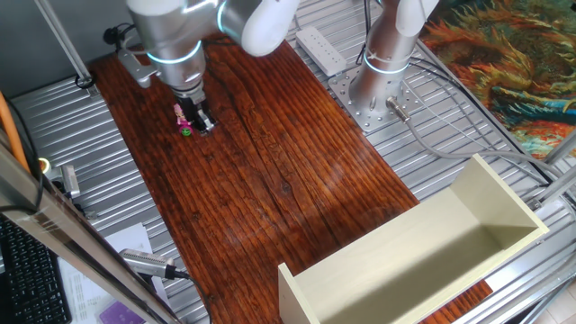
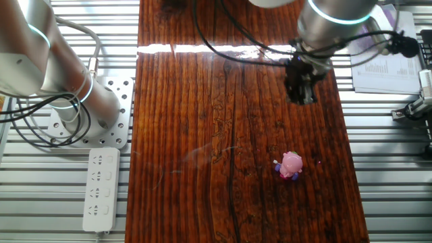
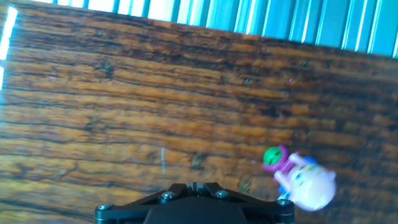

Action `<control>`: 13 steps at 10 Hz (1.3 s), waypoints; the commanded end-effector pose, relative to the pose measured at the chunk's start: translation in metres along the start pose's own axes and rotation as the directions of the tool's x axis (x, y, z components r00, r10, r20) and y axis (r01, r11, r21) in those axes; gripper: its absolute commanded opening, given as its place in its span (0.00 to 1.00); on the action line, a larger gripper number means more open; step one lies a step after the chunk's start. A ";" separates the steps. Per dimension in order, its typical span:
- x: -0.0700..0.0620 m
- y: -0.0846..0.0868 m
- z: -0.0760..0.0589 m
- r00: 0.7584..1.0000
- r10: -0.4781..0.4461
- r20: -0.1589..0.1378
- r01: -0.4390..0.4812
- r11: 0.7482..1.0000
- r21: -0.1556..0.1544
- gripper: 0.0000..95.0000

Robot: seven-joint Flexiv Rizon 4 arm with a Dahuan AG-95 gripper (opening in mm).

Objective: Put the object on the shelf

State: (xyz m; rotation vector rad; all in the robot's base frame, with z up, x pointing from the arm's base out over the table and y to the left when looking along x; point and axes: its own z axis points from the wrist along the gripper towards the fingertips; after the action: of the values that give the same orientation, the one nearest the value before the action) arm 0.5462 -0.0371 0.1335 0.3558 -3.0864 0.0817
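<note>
On dark wooden tabletop (image 2: 202,135): pink toy figure (image 2: 291,165) lies free, near my gripper (image 2: 302,94), apart from it. My finger spread: cannot tell. Cream shelf (image 1: 423,256) well apart.

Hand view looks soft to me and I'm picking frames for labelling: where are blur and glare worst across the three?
Hand view: the pink toy figure is smeared and washed pale. The other fixed view: sharp toy, white glare band across the wooden tabletop. One fixed view: evenly lit, with the toy half hidden beside the claw.
</note>
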 end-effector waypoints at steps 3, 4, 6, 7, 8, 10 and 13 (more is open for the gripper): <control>-0.004 -0.029 0.011 0.995 -0.098 0.027 0.098 0.995 0.026 0.00; -0.006 -0.032 0.011 0.993 -0.113 0.026 0.113 0.993 0.027 0.00; -0.013 -0.041 0.011 0.989 -0.146 0.025 0.146 0.989 0.023 0.00; -0.015 -0.040 0.012 0.987 -0.158 0.022 0.158 0.987 0.021 0.00; -0.016 -0.041 0.015 0.987 -0.158 0.021 0.157 0.987 0.017 0.20; -0.018 -0.041 0.016 0.992 -0.123 -0.001 0.123 0.992 0.000 0.20; -0.020 -0.040 0.016 0.993 -0.120 -0.006 0.120 0.993 -0.004 0.20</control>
State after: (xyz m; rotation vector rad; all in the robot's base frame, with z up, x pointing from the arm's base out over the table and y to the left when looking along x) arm 0.5754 -0.0705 0.1176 0.5329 -3.0461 0.0703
